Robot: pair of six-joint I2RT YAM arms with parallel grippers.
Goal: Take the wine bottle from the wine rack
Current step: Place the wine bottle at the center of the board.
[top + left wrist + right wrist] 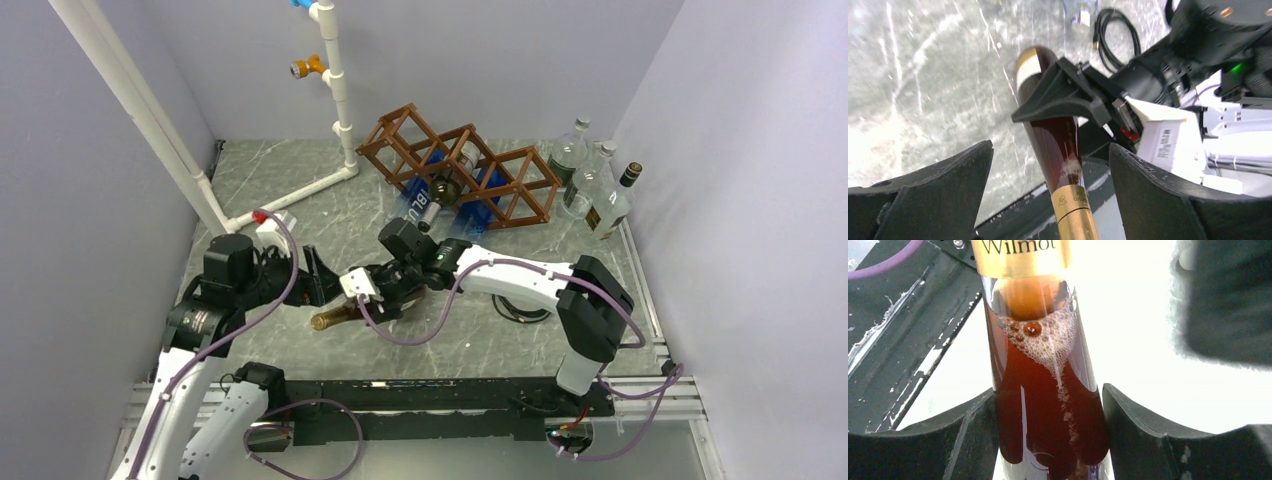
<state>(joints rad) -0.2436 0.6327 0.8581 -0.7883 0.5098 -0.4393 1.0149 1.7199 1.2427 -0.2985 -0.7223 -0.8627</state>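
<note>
The wine bottle (334,318), dark red with a gold foil neck, lies nearly level just above the table in front of the arms, clear of the brown lattice wine rack (497,190) at the back. My right gripper (1049,407) is shut on the bottle's body, a finger pressed on each side; in the left wrist view its black fingers (1058,97) wrap the glass. My left gripper (1050,165) stands open above the gold neck (1075,215), clear of it. From above, the left gripper (325,290) sits at the neck end.
Other bottles, one dark (441,190) and one blue (418,210), rest in the rack's cells. Clear glass bottles (588,185) stand at the back right. A white pipe frame (338,90) rises at the back left. A black cable (520,308) lies coiled under the right arm.
</note>
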